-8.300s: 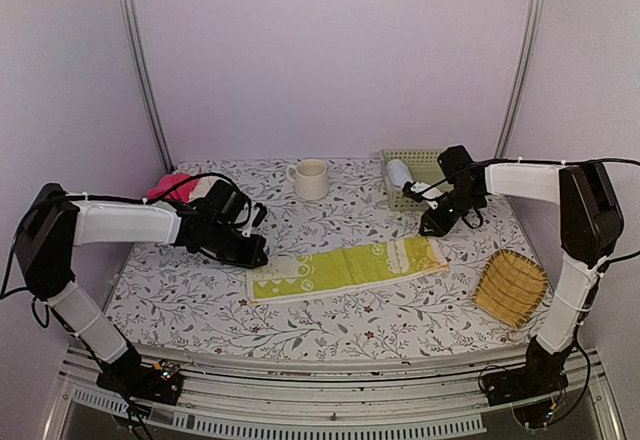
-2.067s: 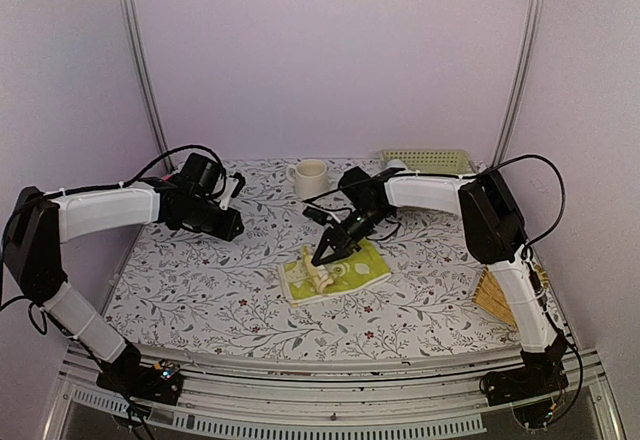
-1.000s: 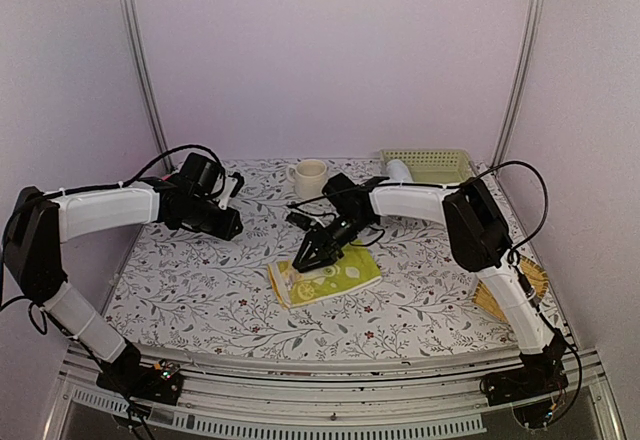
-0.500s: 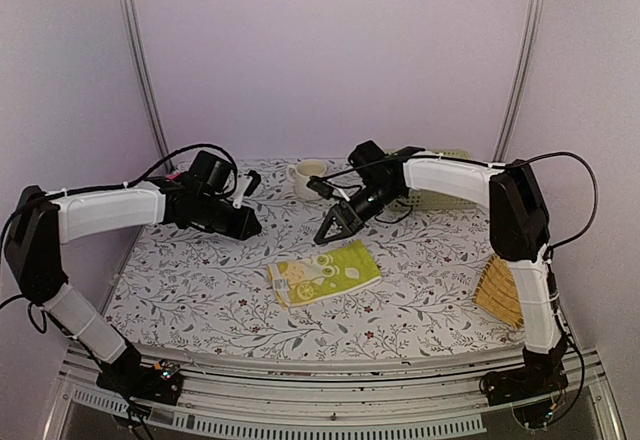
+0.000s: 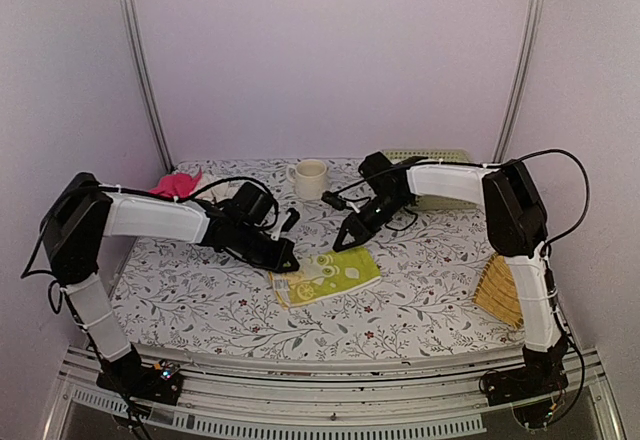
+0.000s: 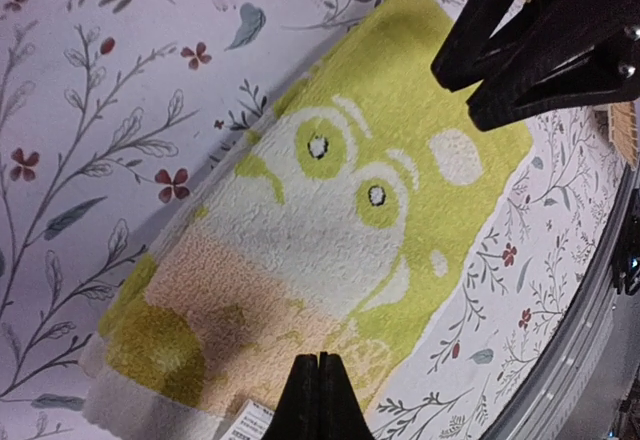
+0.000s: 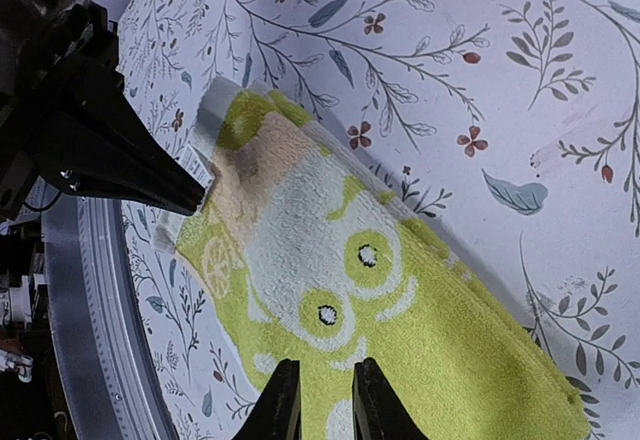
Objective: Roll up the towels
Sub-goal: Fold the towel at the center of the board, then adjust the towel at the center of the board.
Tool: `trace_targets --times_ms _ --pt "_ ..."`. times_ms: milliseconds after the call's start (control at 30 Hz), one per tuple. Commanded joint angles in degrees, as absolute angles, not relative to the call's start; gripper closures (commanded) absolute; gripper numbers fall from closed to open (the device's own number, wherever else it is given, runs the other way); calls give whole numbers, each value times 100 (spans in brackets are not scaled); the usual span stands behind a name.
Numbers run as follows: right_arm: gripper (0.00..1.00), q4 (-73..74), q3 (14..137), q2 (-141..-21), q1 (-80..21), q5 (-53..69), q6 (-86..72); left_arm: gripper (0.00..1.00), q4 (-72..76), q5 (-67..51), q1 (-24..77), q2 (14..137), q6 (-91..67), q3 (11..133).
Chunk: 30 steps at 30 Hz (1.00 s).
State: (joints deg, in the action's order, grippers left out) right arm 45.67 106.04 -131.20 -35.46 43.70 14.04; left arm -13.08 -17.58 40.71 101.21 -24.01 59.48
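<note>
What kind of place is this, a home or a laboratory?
Probably a robot test booth, not a home: two arms stand on a metal rail, plain walls close it in, and only a floral tablecloth, a mug and a towel look domestic.

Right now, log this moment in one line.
yellow-green towel: folded flat | left gripper: shut at its edge | right gripper: open above it

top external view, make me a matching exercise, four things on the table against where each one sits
Things:
1. cream mug
2. woven bamboo tray
3. pink cloth
4. yellow-green towel

Places:
a. near right
b. middle, folded
c. far left
d. far middle

Pairs: 1-d, 2-a, 3-c, 4-b
</note>
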Motion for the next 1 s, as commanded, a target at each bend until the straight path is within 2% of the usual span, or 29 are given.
trace_targets --times_ms 0,100,267,533,700,800,967 --pt "79 4438 10448 -13373 -3420 3979 1517 100 -1508 -1430 4202 10438 -2578 5874" --pt "80 4293 10307 -13403 -3248 3885 1532 100 -1950 -692 4207 10733 -2514 5967" --pt "80 4027 9738 -13380 -3129 3297 1562 100 -2163 -337 4201 10954 -2419 6144" --pt "80 4057 8227 -12413 -3244 3528 1766 100 -2463 130 3984 11652 -1832 7260" --pt "79 3980 7485 -11597 -3954 3595 2177 100 -2540 -241 3759 12118 -1409 8308" --pt "78 3905 7596 -11299 -4242 3894 2368 100 -2593 -536 3812 12060 -1373 8720" --pt "74 3894 7509 -10579 -4053 4146 2647 100 -2006 -924 3980 11340 -1703 8122"
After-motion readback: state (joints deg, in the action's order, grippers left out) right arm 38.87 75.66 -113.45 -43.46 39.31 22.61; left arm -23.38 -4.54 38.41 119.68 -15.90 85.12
